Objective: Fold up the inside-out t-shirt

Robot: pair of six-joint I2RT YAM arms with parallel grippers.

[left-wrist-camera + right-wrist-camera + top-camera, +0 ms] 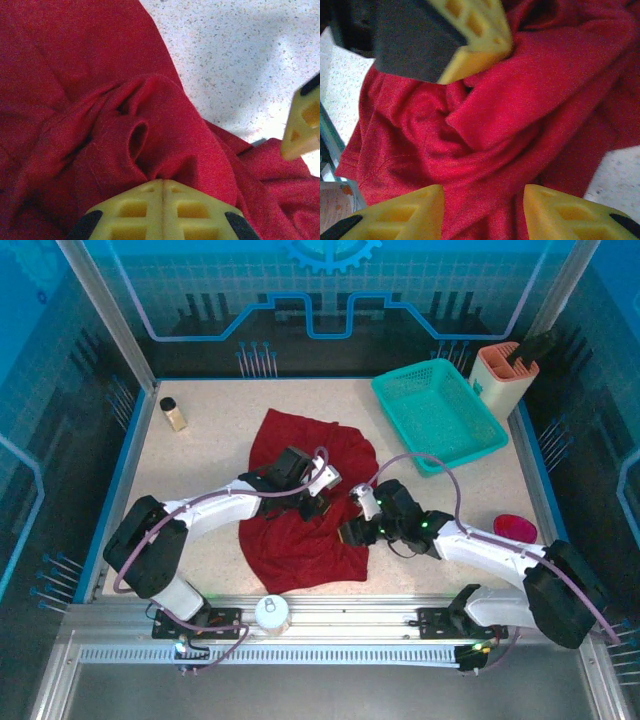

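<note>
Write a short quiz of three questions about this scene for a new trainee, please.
1. True or false: the t-shirt lies inside the teal basket.
2. The left gripper is: A) wide open; B) shut on the t-shirt; C) holding the teal basket.
3. Fill in: the small dark-capped bottle stands near the table at its far ___ corner.
Key: 1 false; 2 B; 3 left.

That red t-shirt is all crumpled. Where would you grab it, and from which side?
Pinch a raised fold, not flat cloth. The t-shirt lies crumpled, and its ridges stand up off the table, so a grip coming down from above can straddle one. The right gripper sits open astride such a fold.
</note>
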